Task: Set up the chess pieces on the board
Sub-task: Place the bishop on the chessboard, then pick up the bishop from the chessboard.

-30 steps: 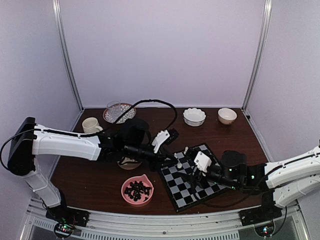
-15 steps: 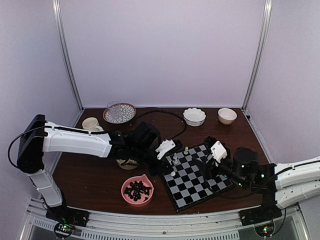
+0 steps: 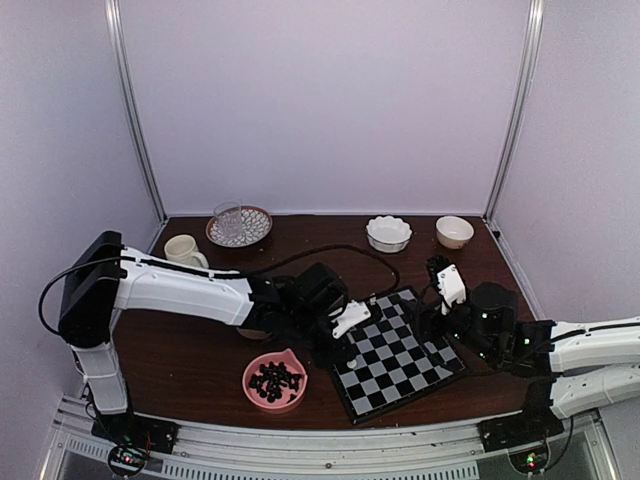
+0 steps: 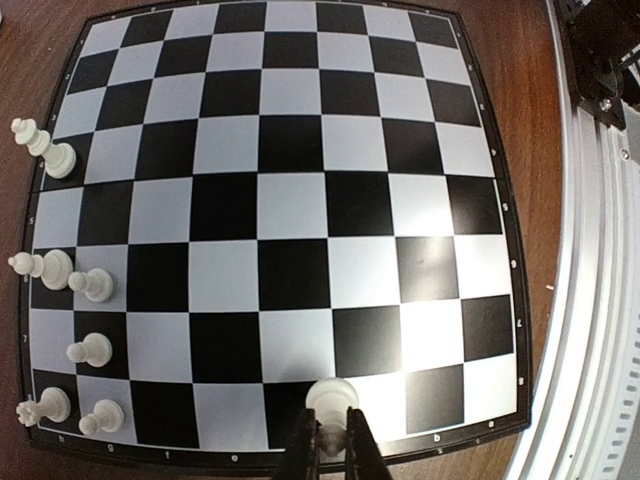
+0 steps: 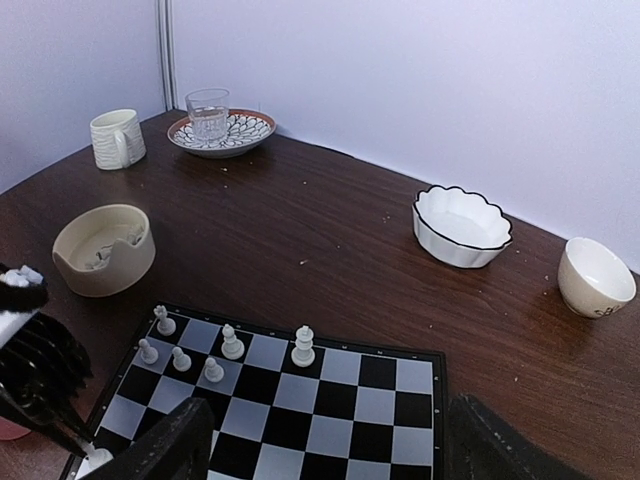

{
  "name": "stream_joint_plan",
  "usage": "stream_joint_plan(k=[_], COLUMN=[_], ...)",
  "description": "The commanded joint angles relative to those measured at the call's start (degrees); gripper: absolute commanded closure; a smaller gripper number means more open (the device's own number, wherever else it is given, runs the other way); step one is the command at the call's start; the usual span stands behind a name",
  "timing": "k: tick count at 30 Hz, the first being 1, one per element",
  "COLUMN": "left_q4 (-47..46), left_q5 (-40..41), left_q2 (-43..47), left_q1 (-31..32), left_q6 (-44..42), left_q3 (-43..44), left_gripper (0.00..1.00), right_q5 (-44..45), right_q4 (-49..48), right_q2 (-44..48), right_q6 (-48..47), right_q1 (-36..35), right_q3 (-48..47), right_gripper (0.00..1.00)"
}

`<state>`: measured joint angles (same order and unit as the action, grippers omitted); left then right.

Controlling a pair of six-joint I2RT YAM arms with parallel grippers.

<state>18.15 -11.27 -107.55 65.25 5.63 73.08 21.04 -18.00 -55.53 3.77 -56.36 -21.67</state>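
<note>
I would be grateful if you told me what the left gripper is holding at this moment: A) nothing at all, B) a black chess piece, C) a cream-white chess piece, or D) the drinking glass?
C: in the left wrist view, the left gripper is shut on a cream-white chess piece over an edge square of the board.

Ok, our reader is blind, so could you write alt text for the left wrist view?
The left tool pinches a white chess piece at the bottom edge of the chessboard. Six more white pieces sit along its left side.
</note>
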Motion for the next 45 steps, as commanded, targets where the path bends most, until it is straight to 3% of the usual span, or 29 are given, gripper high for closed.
stream_joint_plan(k=[1, 17, 22, 26, 31, 39, 45], left_q4=[1.8, 3.4, 3.5, 2.6, -0.7, -10.8, -17.4], left_q5=[2.2, 2.6, 2.6, 2.3, 3.6, 4.6, 2.9], left_q2=[-1.1, -4.2, -3.6, -1.5, 4.8, 18.6, 29.3], left_q1=[0.6, 0.6, 0.6, 0.7, 0.5, -5.9, -14.7], left_q6=[-1.4, -1.3, -1.1, -0.5, 1.4, 6.6, 11.5], left_q3=[2.6, 4.7, 4.4, 3.4, -0.6, -12.9, -22.8], left_gripper=[1.0, 0.98, 0.76, 0.67, 0.65, 0.65, 0.65], right_q5=[-0.6, 3.9, 4.9, 5.2, 5.7, 5.2, -12.9], right_q4=[0.4, 2.4, 3.0, 5.1, 8.0, 25.0, 33.0], right_q2=[0.3, 1.7, 2.2, 0.7, 0.7, -3.8, -7.5], right_q6=[1.6, 2.2, 2.9, 4.2, 6.0, 15.9, 12.3], right_q1=[0.4, 0.5, 0.5, 0.5, 0.5, 0.5, 0.1], right_q3=[0.8, 0.8, 0.8, -1.0, -2.5, -10.6, -19.0], right_gripper=[0.16, 0.13, 0.11, 0.08, 0.0, 0.0, 0.0])
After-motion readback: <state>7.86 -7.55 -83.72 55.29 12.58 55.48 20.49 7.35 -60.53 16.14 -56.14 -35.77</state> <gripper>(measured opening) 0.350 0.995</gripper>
